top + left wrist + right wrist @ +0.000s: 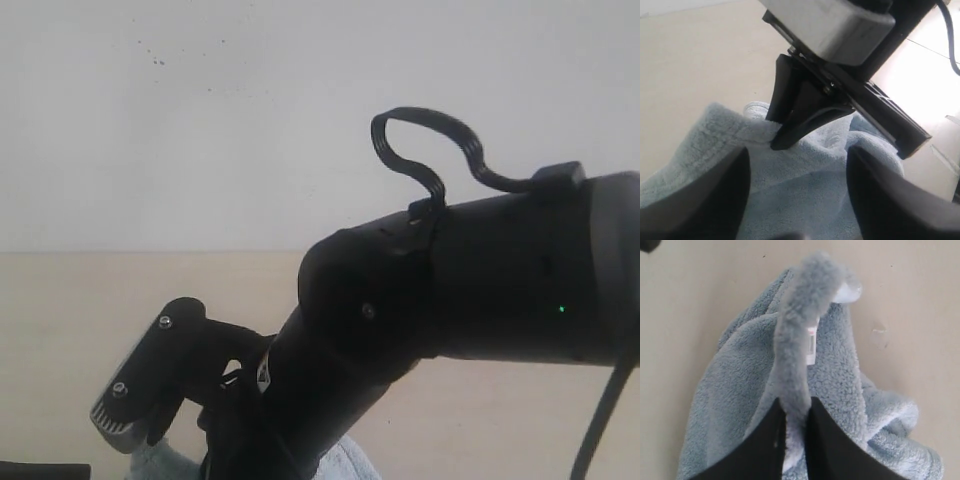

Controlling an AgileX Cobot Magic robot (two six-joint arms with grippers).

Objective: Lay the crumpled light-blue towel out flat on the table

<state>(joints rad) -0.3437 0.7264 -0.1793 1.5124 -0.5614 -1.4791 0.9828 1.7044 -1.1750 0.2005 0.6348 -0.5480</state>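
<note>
The light-blue towel (740, 370) lies bunched on the beige table (920, 300). My right gripper (796, 410) is shut on a raised fold of the towel's hem, which stands up between its two black fingers. A small white label (811, 345) hangs from that fold. In the left wrist view the right gripper (785, 137) pinches the towel (805, 190) from above. My left gripper (796, 195) hovers open just over the cloth with nothing between its fingers. The exterior view shows only scraps of towel (350, 462) under the right arm (400, 310).
The right arm's black body crosses the exterior view, and a black cable loop (430, 150) rises above it. Bare table (80, 300) stretches to a white wall (200, 120) behind. A brightly lit table area (930, 75) lies past the towel in the left wrist view.
</note>
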